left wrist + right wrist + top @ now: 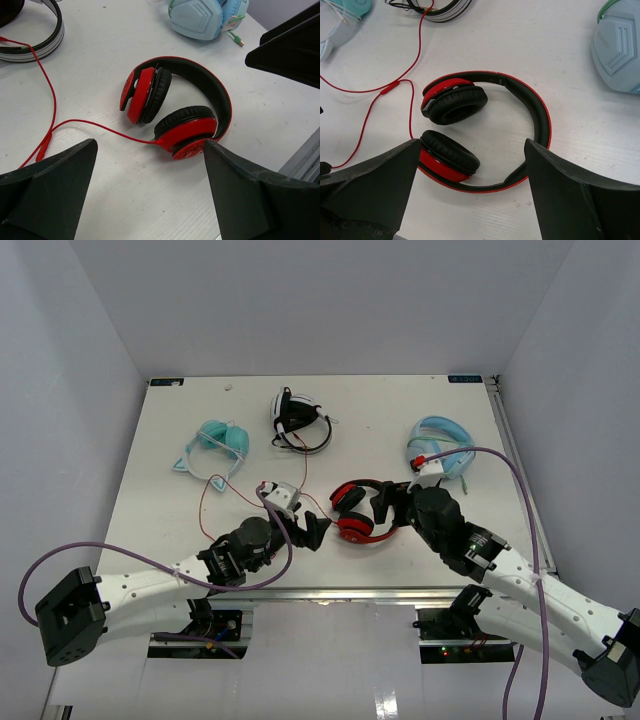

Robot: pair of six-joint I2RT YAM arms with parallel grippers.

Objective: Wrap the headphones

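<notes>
At the near middle of the white bench, the headphones lie flat between the two arms, with the left pincer just to their left and the right pincer just to their right. Both pincers stand with their dark, wedge-shaped fingers spread wide and hold nothing. In the left wrist view the nearer ear cup sits just ahead of the gap, close to the right-hand finger. In the right wrist view the headband's curve runs next to one finger and the lower cup next to the other; whether they touch I cannot tell. The headphones have glossy red shells, a black inner band and soft, wrinkled black oval pads, and the cups are folded in under the arch. Farther back lie three other pairs, well apart from the red one: a light-blue pair on the right, a teal pair on the left, and a black-and-white pair between them. A thin red cable leaves the nearer cup, trails loose across the bench to the left and bends back toward the black-and-white pair, carrying a small inline piece. It lies unwound in front of the left pincer.
</notes>
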